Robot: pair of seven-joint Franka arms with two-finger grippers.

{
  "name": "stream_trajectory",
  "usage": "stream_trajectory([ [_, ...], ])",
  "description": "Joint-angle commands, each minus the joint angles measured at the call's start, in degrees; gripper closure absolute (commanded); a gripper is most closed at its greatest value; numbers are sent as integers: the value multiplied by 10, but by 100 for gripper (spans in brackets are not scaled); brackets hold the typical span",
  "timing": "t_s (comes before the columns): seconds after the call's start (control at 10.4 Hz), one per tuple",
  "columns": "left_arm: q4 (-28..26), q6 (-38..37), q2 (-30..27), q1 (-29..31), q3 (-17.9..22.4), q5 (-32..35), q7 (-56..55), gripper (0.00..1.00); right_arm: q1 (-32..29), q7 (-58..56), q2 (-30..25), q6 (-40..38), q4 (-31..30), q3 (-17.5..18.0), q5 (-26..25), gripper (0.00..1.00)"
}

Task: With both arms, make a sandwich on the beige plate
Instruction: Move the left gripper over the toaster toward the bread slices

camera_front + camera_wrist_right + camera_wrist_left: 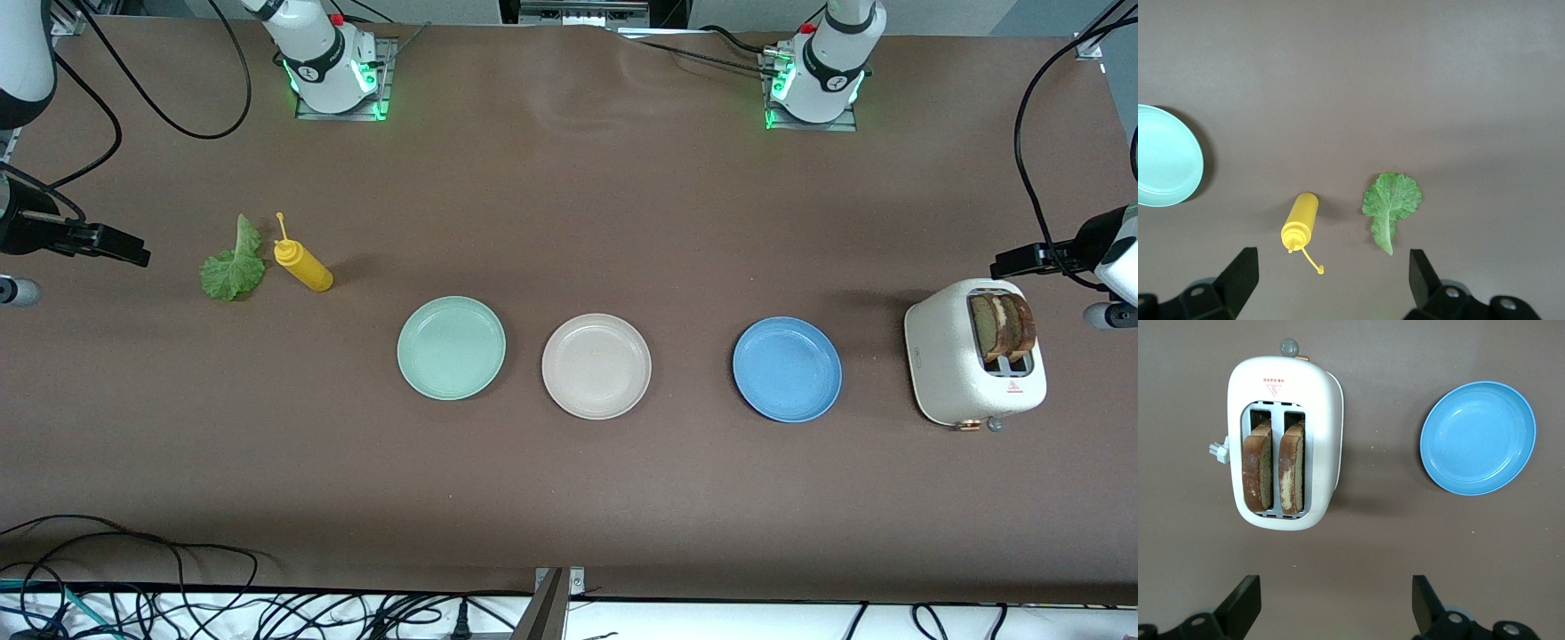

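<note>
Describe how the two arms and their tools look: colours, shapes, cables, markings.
Both arms are glossy white with black joint bands. The left arm's base and the right arm's base glow green, each with a small red button, on grey metal plates. Black cables trail from them. The left tool and the right tool each have two black, flat, angular fingers.

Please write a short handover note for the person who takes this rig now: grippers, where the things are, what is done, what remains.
Left gripper: open, empty, in the air near the white toaster.
Right gripper: open, empty, near the ruffled green lettuce leaf.
Two brown bread slices stand in the toaster slots.
Lettuce lies beside the yellow squeeze bottle, toward the right arm's end.
Round beige plate sits between the mint green plate and blue plate.
Done: nothing.
Left: bread, lettuce, bread onto the beige plate.
</note>
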Motion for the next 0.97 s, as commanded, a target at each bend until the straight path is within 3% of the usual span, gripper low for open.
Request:
stream_trajectory([
  [0.0,24,-8,23,19,-2,-12,12,0,-4,-12,-5,-2,-2,1,8,0],
  [0.87,24,93,117,29,-3,-9,23,0,-4,-12,-5,-2,-1,0,8,0],
])
